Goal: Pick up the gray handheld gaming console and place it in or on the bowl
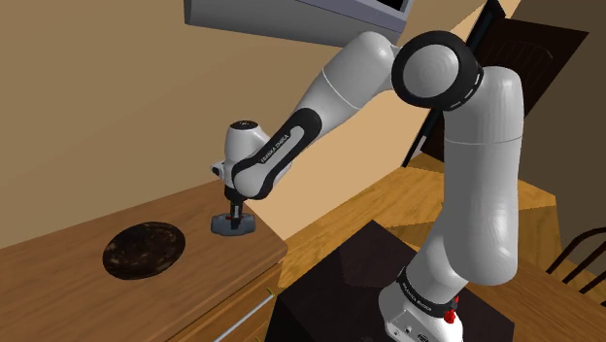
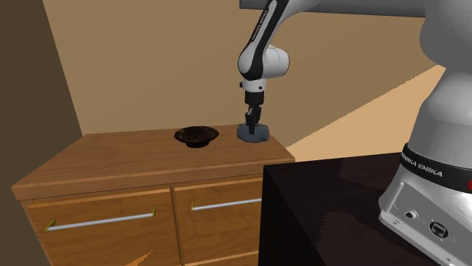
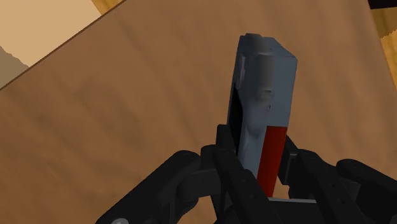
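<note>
Pincer (image 3: pixel 257 143) fingers up close, all black, clamped on the console's (image 3: pixel 264 83) two flanks. It is pinching the console, not spread. Console is grey-blue with a red patch at the end near the fingers, and it runs lengthwise away from the pincer. From the side, pincer (image 1: pixel 233 212) points straight down with the console (image 1: pixel 233 224) under it at the bench (image 1: pixel 58 291) top. Cannot tell whether it is resting there or a hair off the surface. It sits near the bench corner closest to the stand (image 1: pixel 340 282).

Bowl (image 1: pixel 144 249) is dark, shallow and upright on the same bench, apart from the console toward the shoulder view's left. Same layout from the other camera: console (image 2: pixel 253 132) under the pincer (image 2: pixel 252 121), bowl (image 2: pixel 197 134) toward the second exterior view's left with bare wood between them.

Bench (image 2: pixel 113 155) is a wooden cabinet, and its drawer fronts carry metal bar handles (image 2: pixel 98 221). White arm (image 1: pixel 466 175) arches over from the dark box stand (image 2: pixel 325 211).
</note>
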{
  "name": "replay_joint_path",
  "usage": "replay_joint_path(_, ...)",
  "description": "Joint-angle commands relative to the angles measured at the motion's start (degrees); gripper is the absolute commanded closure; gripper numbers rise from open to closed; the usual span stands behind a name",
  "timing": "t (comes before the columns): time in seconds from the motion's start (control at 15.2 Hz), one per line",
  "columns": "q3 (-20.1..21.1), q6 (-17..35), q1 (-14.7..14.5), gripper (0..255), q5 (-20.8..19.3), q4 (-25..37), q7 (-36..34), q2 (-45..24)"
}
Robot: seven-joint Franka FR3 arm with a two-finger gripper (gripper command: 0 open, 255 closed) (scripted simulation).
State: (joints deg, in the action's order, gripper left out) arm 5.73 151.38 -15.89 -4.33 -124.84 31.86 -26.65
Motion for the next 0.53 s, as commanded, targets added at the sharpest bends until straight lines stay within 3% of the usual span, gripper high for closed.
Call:
replay_joint_path(0.0, 0.2, -1.3, 0.1, 255, 0.2, -0.1, 0.1, 1.5)
replay_joint_path(0.46, 0.8, -5.7, 0.5, 255, 1.1, -0.5, 0.7, 6.2)
